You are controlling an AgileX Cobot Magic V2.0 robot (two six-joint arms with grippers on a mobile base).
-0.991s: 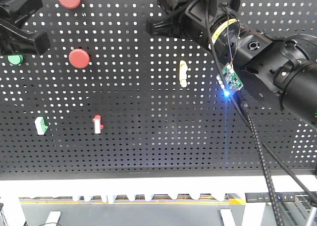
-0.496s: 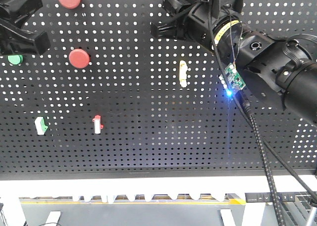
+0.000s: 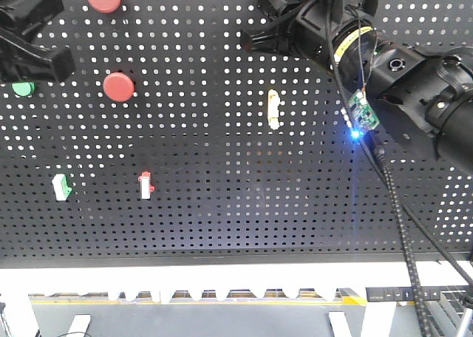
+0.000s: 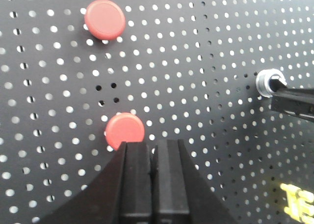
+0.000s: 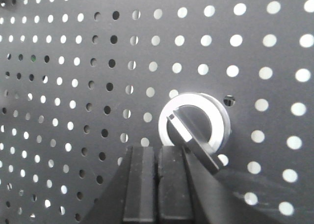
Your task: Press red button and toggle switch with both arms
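Left end effector (image 4: 152,146) was clenched on nothing, tips off the pegboard (image 4: 206,47) and sitting just under the lower button (image 4: 125,130). Target red button (image 4: 104,19), slightly the bigger of the pair, was higher up and a bit left, untouched.

My read: press not started. To do it well, I'd have used the shut fingers as one blunt tip, shifted up until that tip centred on the cap, then pushed square to the board. An off-centre hit would likely skid off the flat top or catch the wrong button.

Right end effector (image 5: 158,150) was clenched too, empty, parked right at a silver knob (image 5: 194,98). Its lever (image 5: 189,138) was just beside one finger; touching or not, couldn't tell.

No all-red toggle switch showed in any view, so I couldn't place it. Front view only had a yellow switch (image 3: 274,109) and two white switches (image 3: 145,185) lower down, one with green and one with red. I'd have confirmed that target before any sideways flick.
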